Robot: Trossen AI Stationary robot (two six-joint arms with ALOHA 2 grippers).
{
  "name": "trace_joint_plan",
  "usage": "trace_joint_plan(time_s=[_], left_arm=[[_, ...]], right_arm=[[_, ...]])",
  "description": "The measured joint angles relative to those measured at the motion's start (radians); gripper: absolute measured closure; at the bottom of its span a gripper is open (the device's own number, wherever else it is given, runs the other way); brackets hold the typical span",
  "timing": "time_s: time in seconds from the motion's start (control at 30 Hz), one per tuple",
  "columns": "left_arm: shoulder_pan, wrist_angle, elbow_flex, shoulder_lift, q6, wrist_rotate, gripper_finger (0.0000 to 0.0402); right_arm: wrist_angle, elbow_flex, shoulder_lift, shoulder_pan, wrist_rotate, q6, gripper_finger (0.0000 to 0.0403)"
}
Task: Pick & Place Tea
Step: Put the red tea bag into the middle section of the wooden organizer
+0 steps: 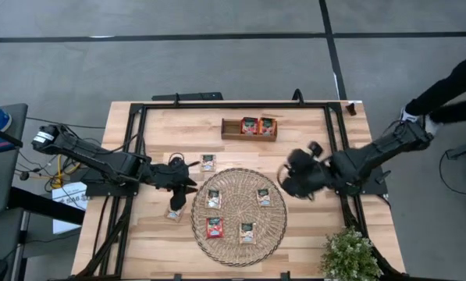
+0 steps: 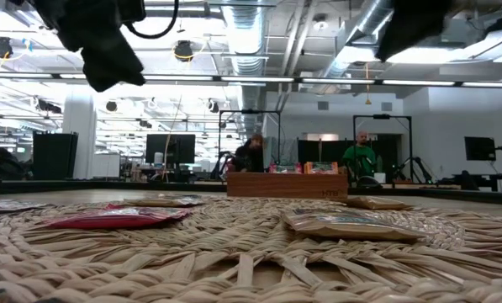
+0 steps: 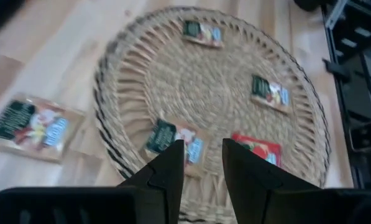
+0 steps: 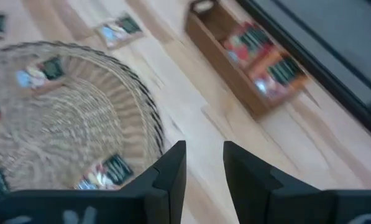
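Several tea sachets lie flat on the round woven mat (image 1: 239, 216): cream ones (image 1: 213, 198) (image 1: 264, 197) (image 1: 247, 232) and a red one (image 1: 215, 227). Two more cream sachets (image 1: 208, 162) (image 1: 174, 212) lie on the bare table by the mat's left rim. A red and an orange sachet sit in the brown wooden tray (image 1: 231, 129) at the far side. My left gripper (image 1: 187, 186) (image 3: 202, 163) hovers open over the mat's left rim, nothing between its fingers. My right gripper (image 1: 283, 181) (image 4: 204, 163) hovers open above the mat's right rim, holding nothing.
A potted plant (image 1: 348, 254) stands at the table's near right corner. Black frame rails (image 1: 336, 140) run along the table's sides and far edge. A person's leg (image 1: 451, 86) shows beyond the far right corner, and people sit at desks (image 2: 360, 160) behind the table.
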Motion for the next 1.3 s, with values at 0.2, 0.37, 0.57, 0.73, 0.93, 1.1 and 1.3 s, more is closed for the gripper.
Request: trace_joint_plan(time_s=[0.2,0.37,0.57,0.73,0.93,1.1,1.3], left_arm=[[0.000,0.060,0.000,0.108,-0.027,0.059,0.0301],[0.000,0.251,0.000,0.222,-0.043,0.098,0.0301],[0.000,0.395,0.000,0.261,-0.187,0.099,0.0301],[0.000,0.508,0.002,0.260,-0.254,0.086,0.0301],[-0.011,0.491,0.089,0.260,-0.235,0.004,0.0301],[-0.044,0.376,0.176,0.260,-0.230,-0.088,0.0301],[-0.078,0.234,0.235,0.262,-0.288,-0.155,0.0301]], right_arm=[[-0.279,-0.006,0.013,0.191,0.151,0.424,0.0305],[-0.320,-0.109,-0.036,0.250,0.252,0.567,0.0305],[-0.202,-0.175,-0.153,0.173,0.197,0.279,0.0305],[-0.036,-0.176,-0.249,0.019,0.064,-0.181,0.0305],[0.201,-0.266,-0.379,-0.200,-0.144,-0.520,0.0305],[0.456,-0.459,-0.548,-0.363,-0.409,-0.587,0.0305],[0.775,-0.670,-0.731,-0.478,-0.601,-0.577,0.0305]])
